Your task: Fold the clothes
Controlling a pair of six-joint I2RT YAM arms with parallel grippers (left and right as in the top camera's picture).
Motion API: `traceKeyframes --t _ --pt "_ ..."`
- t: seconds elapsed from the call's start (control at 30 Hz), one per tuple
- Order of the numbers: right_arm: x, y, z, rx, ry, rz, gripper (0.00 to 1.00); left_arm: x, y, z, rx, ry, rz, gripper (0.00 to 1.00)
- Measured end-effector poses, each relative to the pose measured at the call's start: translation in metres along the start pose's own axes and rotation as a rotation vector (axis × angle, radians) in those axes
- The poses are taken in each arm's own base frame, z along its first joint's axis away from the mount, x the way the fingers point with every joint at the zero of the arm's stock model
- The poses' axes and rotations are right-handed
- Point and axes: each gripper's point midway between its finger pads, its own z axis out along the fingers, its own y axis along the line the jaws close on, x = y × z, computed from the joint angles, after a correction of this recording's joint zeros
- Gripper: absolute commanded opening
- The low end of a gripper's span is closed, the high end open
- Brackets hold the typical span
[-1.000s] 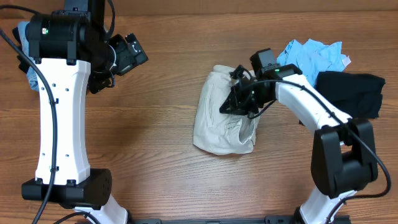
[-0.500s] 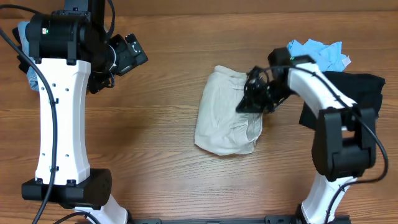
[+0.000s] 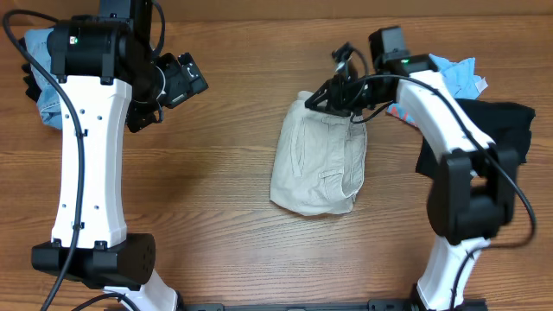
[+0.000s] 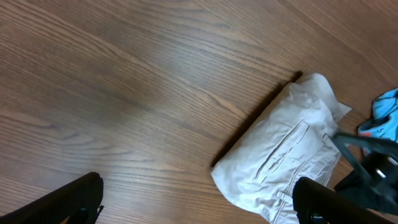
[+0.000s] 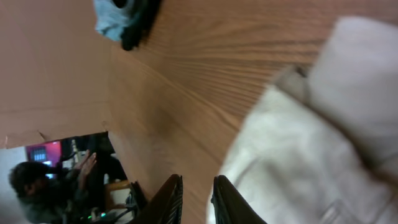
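The cream-beige trousers (image 3: 318,164) lie folded in a compact bundle at the table's middle, pocket stitching up. They also show in the left wrist view (image 4: 292,155) and the right wrist view (image 5: 323,137). My right gripper (image 3: 334,93) hovers at the bundle's far edge; its fingers (image 5: 198,193) are almost together with only a narrow gap, and nothing is between them. My left gripper (image 3: 186,82) is raised at the far left, well away from the trousers, with its fingers (image 4: 199,199) wide open and empty.
A light-blue printed tee (image 3: 449,73) and a black piece (image 3: 484,130) lie at the far right, under my right arm. Blue denim with a black piece (image 3: 41,95) sits at the far left edge, also seen in the right wrist view (image 5: 121,18).
My right gripper has lifted off the middle of the trousers and moved to their far edge. The bundle now lies flatter. The left arm has barely moved.
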Motion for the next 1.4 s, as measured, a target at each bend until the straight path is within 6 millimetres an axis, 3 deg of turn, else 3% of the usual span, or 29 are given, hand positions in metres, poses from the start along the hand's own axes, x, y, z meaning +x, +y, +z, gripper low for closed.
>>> traceKeyframes --t 0.1,0.23,0.37,0.5,0.57,0.67,0.7,0.77,0.83,0.9,0.97,1.13,1.23,1.4 --pt "0.004 -0.038 0.023 -0.002 0.038 0.066 0.23 0.002 0.002 0.004 -0.010 0.013 -0.002 1.00" --pt "0.004 -0.067 0.029 -0.007 0.043 0.121 0.22 0.002 0.002 0.005 -0.012 0.017 -0.002 1.00" --pt "0.002 -0.072 0.020 -0.039 0.029 0.149 0.19 0.002 0.002 0.005 -0.012 0.017 -0.002 1.00" --pt "0.000 -0.068 -0.008 -0.075 0.004 0.209 0.20 0.002 0.002 0.005 -0.011 0.015 -0.002 1.00" --pt "-0.001 -0.043 -0.040 -0.070 -0.031 0.209 0.19 0.002 0.002 0.005 -0.011 0.015 -0.002 1.00" --pt "0.009 0.022 -0.089 -0.072 -0.075 0.145 0.16 0.002 0.002 0.005 -0.010 0.014 -0.002 1.00" --pt "0.026 0.055 -0.104 -0.080 -0.061 0.106 0.10 0.001 0.002 0.005 -0.010 0.014 -0.002 1.00" --pt "0.056 0.095 -0.109 -0.094 -0.004 0.023 0.08 0.001 0.002 0.005 -0.010 0.014 -0.002 1.00" --pt "0.075 0.108 -0.090 -0.109 0.068 -0.033 0.07 0.001 0.002 0.005 -0.011 0.014 -0.002 1.00" --pt "0.092 0.095 -0.055 -0.119 0.143 -0.054 0.07 0.002 0.002 0.006 -0.011 0.015 -0.002 1.00" --pt "0.108 0.057 -0.020 -0.110 0.175 0.010 0.07 0.002 0.002 0.006 -0.012 0.017 -0.002 1.00" --pt "0.143 -0.020 0.019 -0.089 0.129 0.167 0.13 0.003 0.004 0.006 -0.019 0.020 -0.003 1.00" --pt "0.161 -0.057 0.019 -0.061 0.075 0.332 0.13 0.003 0.004 0.006 -0.020 0.021 -0.003 1.00" --pt "0.161 -0.086 -0.003 -0.041 0.001 0.522 0.14 0.003 0.004 0.006 -0.020 0.021 -0.003 1.00"
